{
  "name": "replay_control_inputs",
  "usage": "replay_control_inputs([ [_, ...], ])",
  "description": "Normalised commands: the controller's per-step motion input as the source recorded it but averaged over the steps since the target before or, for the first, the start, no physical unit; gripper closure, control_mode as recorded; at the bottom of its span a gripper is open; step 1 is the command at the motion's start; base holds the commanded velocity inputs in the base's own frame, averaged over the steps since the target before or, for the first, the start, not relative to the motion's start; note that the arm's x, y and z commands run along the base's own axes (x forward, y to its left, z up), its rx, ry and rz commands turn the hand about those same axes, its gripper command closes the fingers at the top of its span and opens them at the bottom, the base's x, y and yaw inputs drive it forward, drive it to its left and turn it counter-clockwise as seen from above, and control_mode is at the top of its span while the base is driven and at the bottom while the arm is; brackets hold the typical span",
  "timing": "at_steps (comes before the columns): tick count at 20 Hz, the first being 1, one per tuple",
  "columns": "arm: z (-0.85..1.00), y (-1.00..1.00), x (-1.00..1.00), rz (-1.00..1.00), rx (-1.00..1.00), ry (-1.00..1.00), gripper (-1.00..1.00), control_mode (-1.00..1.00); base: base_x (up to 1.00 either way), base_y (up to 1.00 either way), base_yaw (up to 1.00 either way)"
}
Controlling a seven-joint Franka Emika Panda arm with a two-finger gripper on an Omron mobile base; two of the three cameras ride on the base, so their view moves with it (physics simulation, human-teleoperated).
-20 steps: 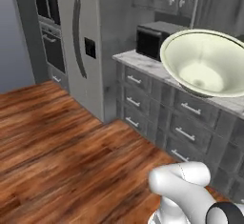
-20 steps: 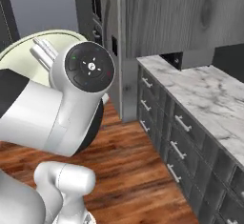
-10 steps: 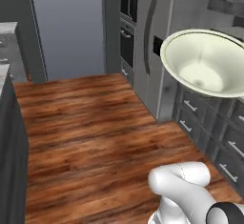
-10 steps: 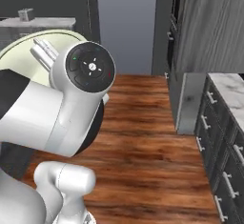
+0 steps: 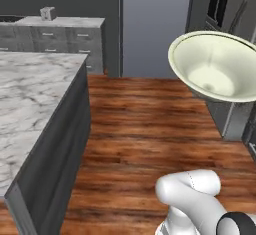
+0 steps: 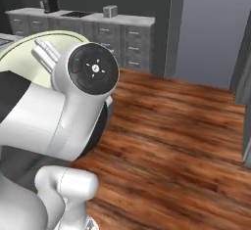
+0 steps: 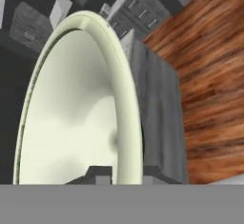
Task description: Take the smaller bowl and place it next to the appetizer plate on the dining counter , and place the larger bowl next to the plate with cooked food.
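Note:
The larger bowl point(image 5: 220, 69), cream to pale green inside, hangs tilted in the air at the right of the left base view. Its rim point(image 6: 22, 60) peeks out behind my white arm in the right base view. In the hand view the bowl point(image 7: 71, 118) stands edge-on, and my gripper point(image 7: 125, 174) is shut on its rim at the bottom. The dining counter point(image 5: 30, 84), white grey-veined marble with a dark side panel, lies at the left. The smaller bowl, the appetizer plate and the plate with cooked food are out of view.
A back counter with grey drawers point(image 5: 60, 26) carries a small grey box point(image 5: 47, 13); the same counter point(image 6: 98, 23) also holds a dark appliance point(image 6: 50, 1). Wood floor point(image 5: 150, 124) stretches between it and the island. Tall dark cabinets with an oven point(image 5: 220, 1) stand at the right.
Both base views have swung round: the fridge and drawer counter slid out to the right and the marble island came in at the left. The bowl stays held in the same spot in the picture.

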Motion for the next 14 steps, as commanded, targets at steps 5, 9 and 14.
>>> replay_control_inputs([
  [5,0.0,0.0,0.0,0.0,0.0,0.0,1.0,1.0,0.17,0.07,0.48],
  [9,0.0,0.0,0.0,0.0,0.0,0.0,1.0,1.0,0.51,0.0,0.41],
  [14,0.0,0.0,0.0,0.0,0.0,0.0,1.0,1.0,0.78,0.0,0.37],
])
